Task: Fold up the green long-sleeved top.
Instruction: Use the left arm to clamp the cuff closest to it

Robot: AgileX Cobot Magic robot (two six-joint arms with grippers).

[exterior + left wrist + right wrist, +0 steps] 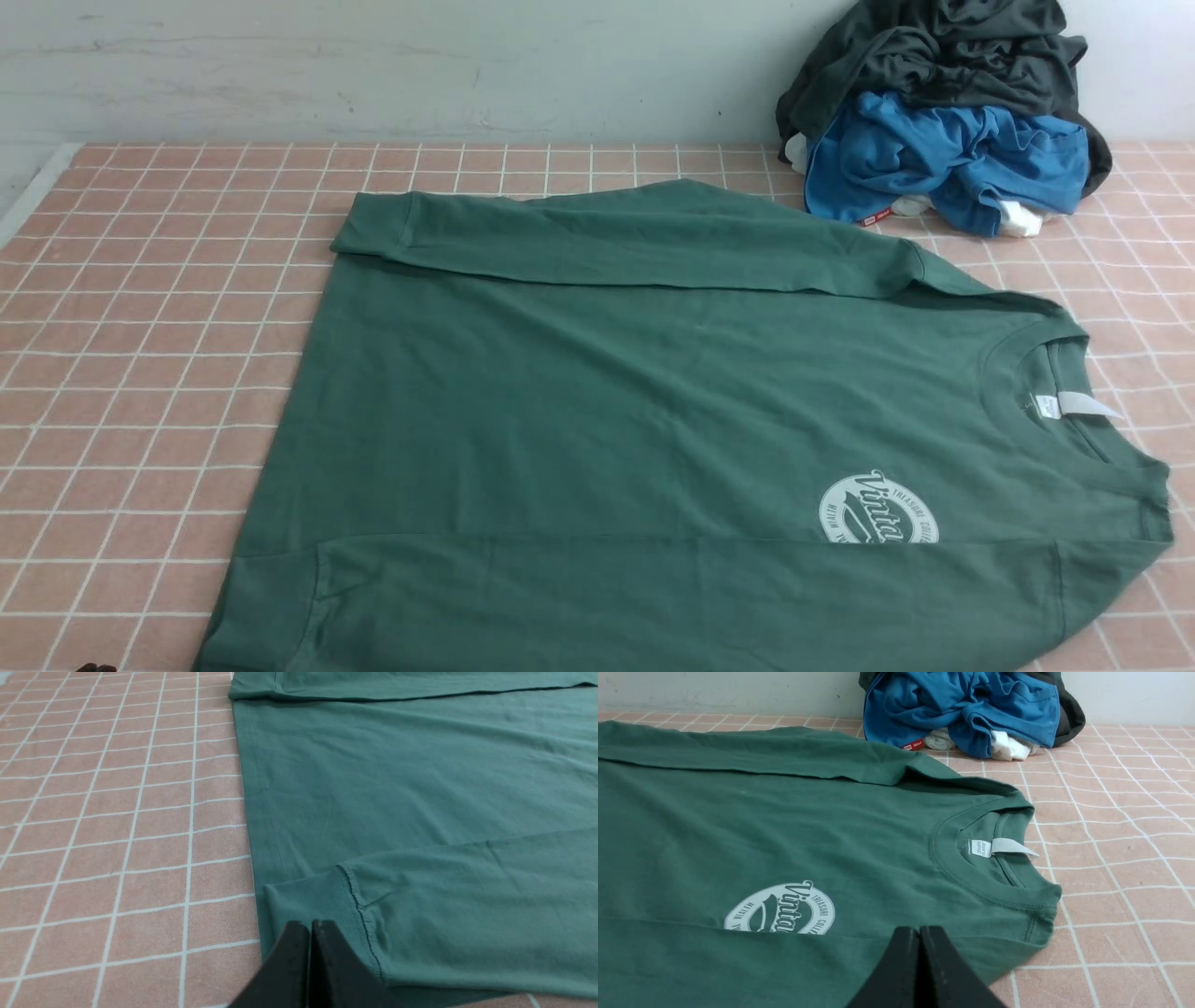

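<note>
Green long-sleeved top (607, 392) lies flat across the middle of the pink tiled worktop (140, 327), hem at the left, both sleeves folded lengthwise over the body. At the hem end, the left end effector (310, 933) is closed with nothing between its fingers, by the near sleeve's ribbed cuff (317, 900). Further right come a round white logo (878, 509) and the collar (1027, 373). The right end effector (920, 938), also closed and empty, hangs near the collar. A pile of dark and blue clothes (943, 121) sits at the far right.
</note>
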